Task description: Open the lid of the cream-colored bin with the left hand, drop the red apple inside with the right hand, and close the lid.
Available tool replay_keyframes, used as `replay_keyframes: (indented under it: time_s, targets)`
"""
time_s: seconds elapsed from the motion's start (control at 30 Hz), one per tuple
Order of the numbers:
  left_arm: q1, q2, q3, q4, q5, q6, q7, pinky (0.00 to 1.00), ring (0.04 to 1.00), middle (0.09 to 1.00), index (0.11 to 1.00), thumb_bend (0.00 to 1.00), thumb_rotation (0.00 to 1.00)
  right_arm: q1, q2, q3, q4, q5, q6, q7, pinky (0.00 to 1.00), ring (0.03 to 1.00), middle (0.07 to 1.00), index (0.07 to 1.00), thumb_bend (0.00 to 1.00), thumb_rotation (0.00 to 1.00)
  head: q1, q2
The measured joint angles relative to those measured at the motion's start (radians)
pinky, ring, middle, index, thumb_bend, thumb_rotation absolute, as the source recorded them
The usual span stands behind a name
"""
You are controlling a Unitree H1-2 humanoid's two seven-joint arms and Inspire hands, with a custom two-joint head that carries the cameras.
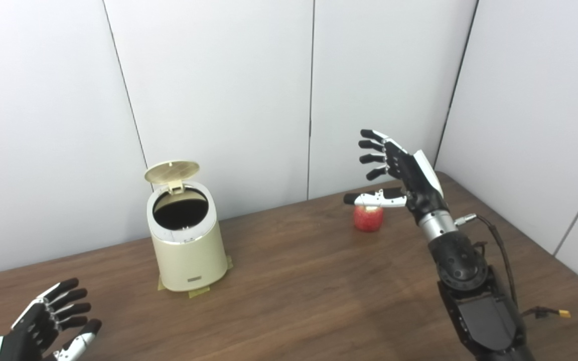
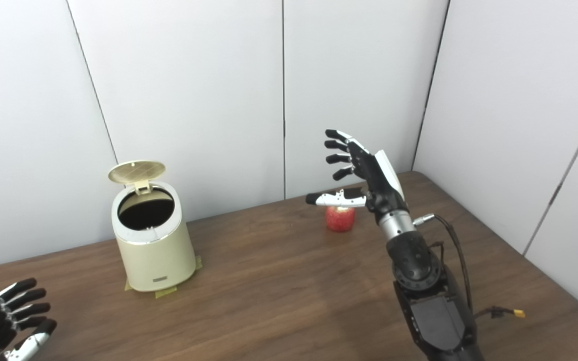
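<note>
The cream-colored bin [image 1: 187, 244] stands on the brown table, left of centre, with its round lid [image 1: 171, 171] tipped up and back so the dark inside shows. A red apple [image 1: 368, 218] rests on the table near the back wall. My right hand [image 1: 398, 173] hovers just above and right of the apple, open with fingers spread and its thumb reaching across the apple's top; it holds nothing. My left hand [image 1: 48, 321] waits open at the bottom left corner, well apart from the bin.
The table [image 1: 294, 296] is bounded by white wall panels at the back and right. Yellow tape strips [image 1: 198, 292] fix the bin's base. A black cable with a yellow plug [image 1: 564, 314] hangs from my right forearm.
</note>
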Motion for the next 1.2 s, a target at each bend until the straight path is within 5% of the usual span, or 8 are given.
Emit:
replay_keyframes:
  time_s: [0.2,0.43,0.7,0.87,1.0,1.2]
  targets:
    - [0.009,0.0,-0.003,-0.014,0.002,0.002,-0.003,0.67,0.684,0.742,0.785,0.54,0.0,-0.014,-0.071,-0.003,0.126,-0.042,0.009,-0.017,0.67,0.842,0.91,0.903,0.82,0.24,0.0,0.002]
    - [0.014,0.0,-0.004,-0.04,0.01,0.009,-0.005,0.67,0.689,0.741,0.786,0.54,0.0,-0.049,-0.125,0.036,0.189,-0.021,0.103,0.074,0.73,0.892,0.952,0.933,0.86,0.25,0.002,0.005]
    - [0.015,0.003,-0.003,-0.044,0.013,0.035,-0.01,0.64,0.687,0.735,0.775,0.55,0.0,-0.087,-0.137,0.076,0.37,0.008,0.118,0.14,0.73,0.886,0.941,0.949,0.88,0.22,0.008,0.005]
    - [0.017,0.003,-0.004,-0.056,0.013,0.052,-0.012,0.63,0.69,0.735,0.774,0.55,0.0,-0.103,-0.14,0.105,0.426,0.015,0.117,0.17,0.83,0.901,0.943,0.957,0.85,0.15,0.008,0.006]
    - [0.019,0.003,-0.007,-0.077,0.016,0.061,-0.012,0.65,0.704,0.746,0.781,0.54,0.0,-0.117,-0.14,0.134,0.453,0.009,0.116,0.176,0.77,0.879,0.939,0.946,0.84,0.19,0.015,0.003]
    - [0.026,0.001,-0.01,-0.079,0.01,0.089,-0.013,0.65,0.721,0.758,0.79,0.52,0.0,-0.139,-0.14,0.17,0.512,-0.017,0.088,0.157,0.83,0.915,0.944,0.92,0.87,0.21,0.021,0.005]
